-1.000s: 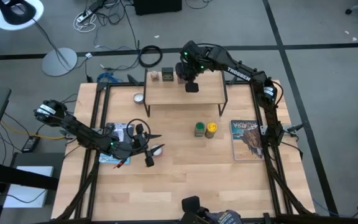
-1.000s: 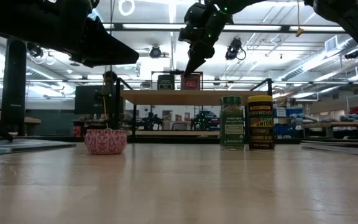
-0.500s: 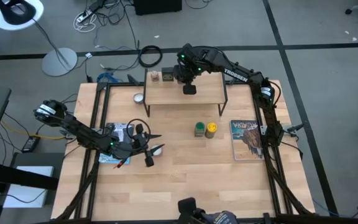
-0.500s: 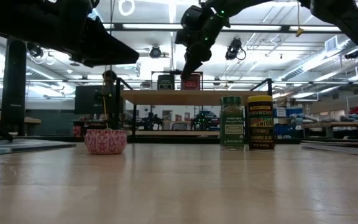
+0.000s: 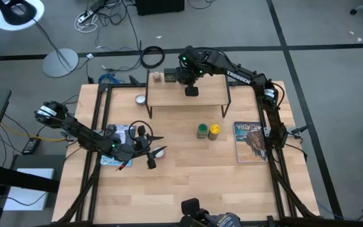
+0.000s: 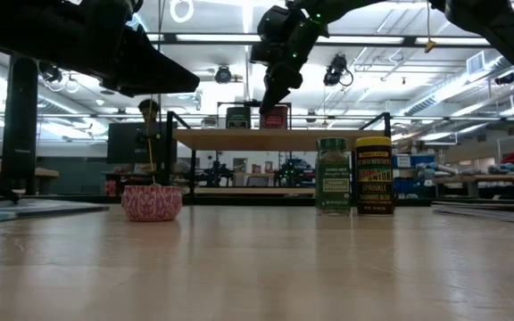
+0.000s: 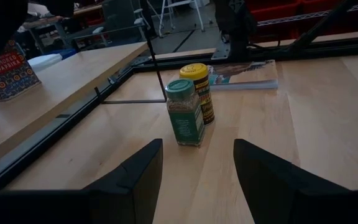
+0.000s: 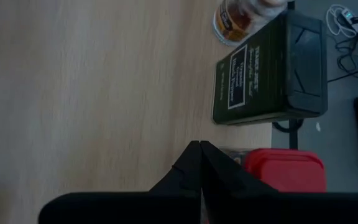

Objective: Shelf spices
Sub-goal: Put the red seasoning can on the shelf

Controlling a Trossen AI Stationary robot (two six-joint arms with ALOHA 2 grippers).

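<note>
Pale wood runs under my left gripper (image 7: 194, 180), parked with fingers spread, facing the green-capped jar (image 7: 184, 112) and yellow jar (image 7: 197, 91) I've yet to shelve. Farther off, on the shelf (image 5: 210, 98), my right gripper (image 8: 199, 163) is pinched shut, empty, beside the red tin (image 8: 284, 169) and black tin (image 8: 269, 70).

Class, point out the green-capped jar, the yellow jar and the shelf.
green-capped jar (image 7: 186, 121): left wrist view, label.
yellow jar (image 6: 374, 176): low view, label.
shelf (image 5: 169, 96): high view, bare plank.

Brownish jar (image 5: 157, 77), black tin (image 5: 169, 77), red tin (image 6: 275, 117) on shelf (image 5: 203, 96), green-capped jar (image 5: 202, 131), yellow jar (image 5: 214, 130) upright on tabletop
</note>
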